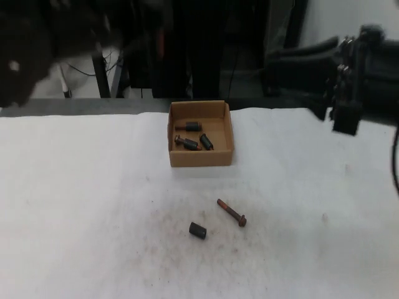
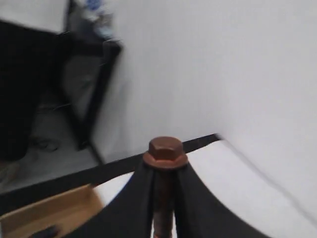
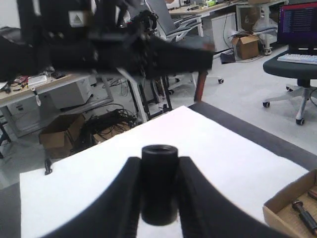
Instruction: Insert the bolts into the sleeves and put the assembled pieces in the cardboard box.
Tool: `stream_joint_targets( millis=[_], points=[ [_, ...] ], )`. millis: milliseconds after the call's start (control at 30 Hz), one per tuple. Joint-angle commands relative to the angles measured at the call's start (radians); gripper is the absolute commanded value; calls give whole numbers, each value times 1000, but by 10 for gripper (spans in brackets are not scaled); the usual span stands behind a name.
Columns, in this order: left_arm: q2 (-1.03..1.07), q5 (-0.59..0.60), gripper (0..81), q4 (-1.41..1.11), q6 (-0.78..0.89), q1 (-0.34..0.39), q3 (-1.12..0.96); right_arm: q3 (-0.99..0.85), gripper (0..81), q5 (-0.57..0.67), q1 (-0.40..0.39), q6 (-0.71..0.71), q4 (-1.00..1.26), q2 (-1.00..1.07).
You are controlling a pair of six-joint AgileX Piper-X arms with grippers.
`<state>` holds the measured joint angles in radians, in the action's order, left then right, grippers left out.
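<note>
On the white cloth (image 1: 75, 205) a loose sleeve (image 1: 197, 230) lies nearest, with a loose bolt (image 1: 231, 212) near it at two o'clock. Farther off at twelve, the cardboard box (image 1: 201, 159) holds three assembled pieces (image 1: 187, 142). The left gripper (image 2: 165, 171) pinches another bolt (image 2: 165, 151), and the right gripper (image 3: 159, 166) pinches another sleeve (image 3: 159, 198).

Rusty metal bolt (image 2: 165, 153), matt black sleeve (image 3: 159, 183)

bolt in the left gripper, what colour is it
Rusty reddish-brown; the bolt shows best in the left wrist view.
</note>
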<state>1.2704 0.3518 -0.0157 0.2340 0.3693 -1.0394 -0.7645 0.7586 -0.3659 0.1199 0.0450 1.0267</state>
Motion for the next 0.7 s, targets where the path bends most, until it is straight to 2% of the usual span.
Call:
stream_joint_targets(
  millis=[0, 100, 233, 333, 500, 667],
  points=[
    [-18, 314, 3, -111, 114, -4, -7, -7, 6, 3, -43, -8, 1, 55],
    [-18, 403, 3, -165, 184, -4, -7, -7, 6, 3, -99, -8, 61, 93],
    [-18, 383, 3, -235, 211, -10, -4, -7, 6, -4, -148, 21, 228, 116],
    [-18, 385, 3, -326, 265, -19, -4, -7, 6, -5, -149, 71, 287, 125],
    [-18, 401, 3, -450, 377, -20, -4, -7, 6, -5, -151, 71, 342, 144],
    [-18, 457, 3, -474, 378, -20, -1, -7, 6, -5, -151, 123, 365, 168]
  ],
)
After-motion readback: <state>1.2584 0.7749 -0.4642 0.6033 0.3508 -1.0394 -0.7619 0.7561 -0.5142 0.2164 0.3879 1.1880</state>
